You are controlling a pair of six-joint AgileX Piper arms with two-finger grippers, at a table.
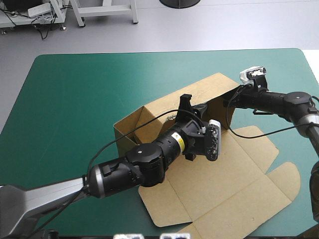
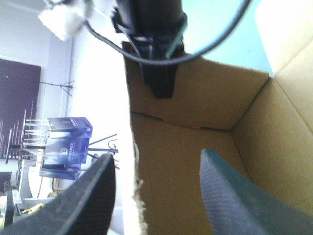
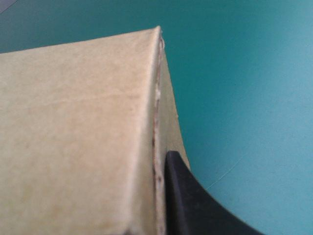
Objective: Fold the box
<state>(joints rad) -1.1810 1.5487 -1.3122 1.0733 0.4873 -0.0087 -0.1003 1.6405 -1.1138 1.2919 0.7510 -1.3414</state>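
The teal-green surface (image 1: pixel 75 99) fills most of the high view. The brown box (image 1: pixel 234 174) lies from its middle toward the right side. The far part of the sheet has its walls raised into an open tray. The near part lies flat on the cover, with its flaps spread toward the near right corner.

The left arm reaches in from the near left corner, crosses over the flat near part and ends astride a raised wall of the tray. The left gripper (image 1: pixel 187 105) sits close to the far wall. The right arm comes in from the right edge. The right gripper (image 1: pixel 228 101) meets the top of the tray's right wall, near the far corner.

In the left wrist view the left gripper (image 2: pixel 157 154) has its 2 black fingers well apart. The ragged edge of a raised wall runs up between them, so 1 finger (image 2: pixel 230 196) is inside the box (image 2: pixel 195 103) and the other is outside it. Neither presses the board. Ahead, the right gripper (image 2: pixel 159 78) hangs over the opposite wall's top edge.

In the right wrist view the wall of the box (image 3: pixel 73 122) covers most of the scene. Only 1 black finger (image 3: pixel 190 200) shows, lying tight against the board's edge with the teal-green cover beyond. The other finger is hidden behind the board, so this gripper seems to be clamped on the wall.
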